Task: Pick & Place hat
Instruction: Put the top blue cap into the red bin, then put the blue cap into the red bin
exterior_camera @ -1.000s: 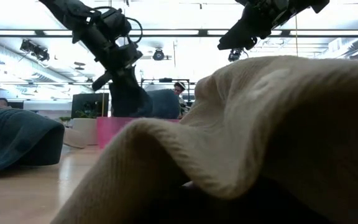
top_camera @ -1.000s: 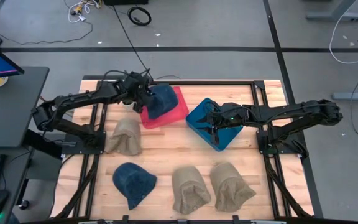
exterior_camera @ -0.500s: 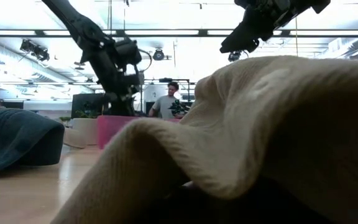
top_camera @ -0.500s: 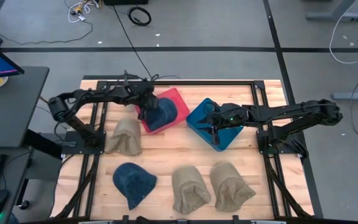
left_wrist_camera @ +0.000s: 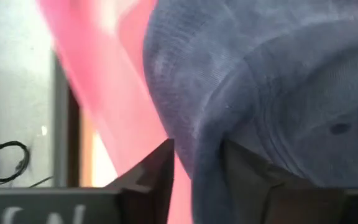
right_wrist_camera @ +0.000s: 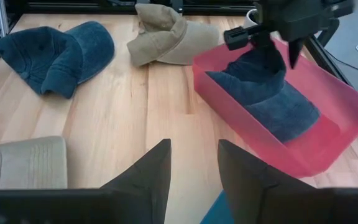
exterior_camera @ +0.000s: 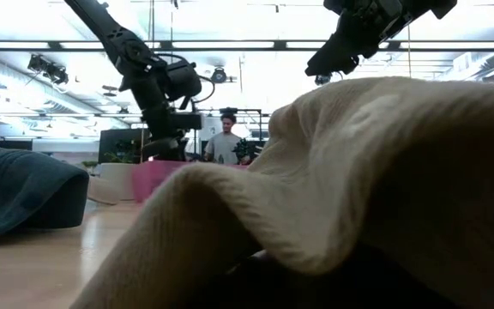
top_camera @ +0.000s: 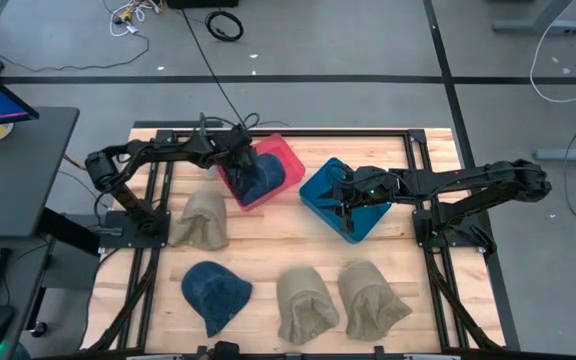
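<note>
Item, blue hat (top_camera: 263, 172): lying inside the red bin (top_camera: 286, 184) at the back of the table (top_camera: 268, 255). A second ago it was hanging from the left arm above the bin; it has since been lowered, and now the crown is resting on the bin floor, as the right wrist view shows (right_wrist_camera: 272, 99).

Item, left gripper (top_camera: 236, 152): sitting at the hat's back edge, low over the bin. In the left wrist view one finger (left_wrist_camera: 151, 177) is showing on the bin side of a fold of blue cloth, the other on the far side, so the jaws are bracketing the fold; whether they are pinching it or have already let go, I cannot tell. In my judgement the placing step is all but done, with release and withdrawal remaining.

Item, right gripper (top_camera: 340, 192): waiting over the blue bin (top_camera: 320, 185), jaws spread and holding nothing, position unchanged over the last second.

Item, other hats: a second blue hat (top_camera: 214, 296) lying on the front left of the table; a tan hat (top_camera: 200, 220) just in front of the red bin; two more tan hats (top_camera: 306, 305) (top_camera: 371, 298) lying side by side at the front. These are probably awaiting sorting.

Item, person (exterior_camera: 225, 144): standing in the room beyond the table, well clear of both arms.

Item, writing: no brand, label or lettering is readable on any hat or bin.
</note>
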Robot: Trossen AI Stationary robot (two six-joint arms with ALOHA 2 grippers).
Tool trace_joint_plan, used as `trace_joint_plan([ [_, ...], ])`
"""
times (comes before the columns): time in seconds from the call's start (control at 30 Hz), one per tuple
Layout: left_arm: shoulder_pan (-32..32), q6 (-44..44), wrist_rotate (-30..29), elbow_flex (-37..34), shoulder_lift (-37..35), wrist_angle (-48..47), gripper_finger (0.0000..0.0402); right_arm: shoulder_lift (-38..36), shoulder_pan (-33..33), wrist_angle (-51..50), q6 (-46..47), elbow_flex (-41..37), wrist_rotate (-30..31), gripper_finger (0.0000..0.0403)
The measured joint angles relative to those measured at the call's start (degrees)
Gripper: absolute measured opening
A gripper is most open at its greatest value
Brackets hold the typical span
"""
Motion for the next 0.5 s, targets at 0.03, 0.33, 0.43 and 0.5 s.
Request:
trace_joint_plan([
  [0.03, -0.12, 0.22, -0.05, 0.81, 0.00, -1.01, 0.0158, 0.00, 0.02, 0.00, -0.01, 0.00, 0.00, 0.0134],
  [0.33, -4.51, 1.64, -0.47, 11.77, -1.24, -13.97, 0.0228, 0.00, 0.02, -0.12, 1.09, 0.00, 0.00, 0.0134],
  [0.43, -7.48, 0.19, -0.43, 16.14, -2.22, -20.58, 0.0227, 0.00, 0.01, -0.45, 1.11, 0.00, 0.00, 0.0134],
  [0.5, -9.68, -2.33, 2.12, 18.03, -3.37, -24.81, 0.0222, 0.00, 0.00, -0.85, 1.14, 0.00, 0.00, 0.0134],
])
